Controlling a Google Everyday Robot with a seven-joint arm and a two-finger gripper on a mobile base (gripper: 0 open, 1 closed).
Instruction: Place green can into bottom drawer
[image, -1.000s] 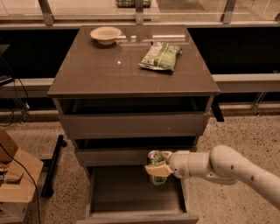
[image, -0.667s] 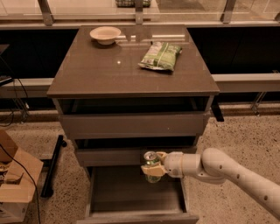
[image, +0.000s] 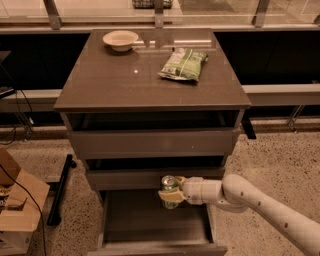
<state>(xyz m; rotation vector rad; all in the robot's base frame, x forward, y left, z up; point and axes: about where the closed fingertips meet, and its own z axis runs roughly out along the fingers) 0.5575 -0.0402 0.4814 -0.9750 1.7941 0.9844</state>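
Note:
The green can (image: 169, 184), silver top up, is held upright in my gripper (image: 171, 192), whose pale fingers are closed around its body. The gripper reaches in from the right on a white arm (image: 260, 206). It holds the can above the back part of the bottom drawer (image: 155, 226), which is pulled out and shows a bare tray floor. The can sits just in front of the middle drawer's front (image: 150, 177).
A grey-brown cabinet top (image: 125, 80) carries a pale bowl (image: 120, 39) at the back left and a flat green snack bag (image: 183, 64) at the right. A cardboard box (image: 17, 205) and a black bar (image: 59, 190) lie on the floor at left.
The gripper with the can has moved a little to the left and further over the open bottom drawer. The can stays upright in the grip.

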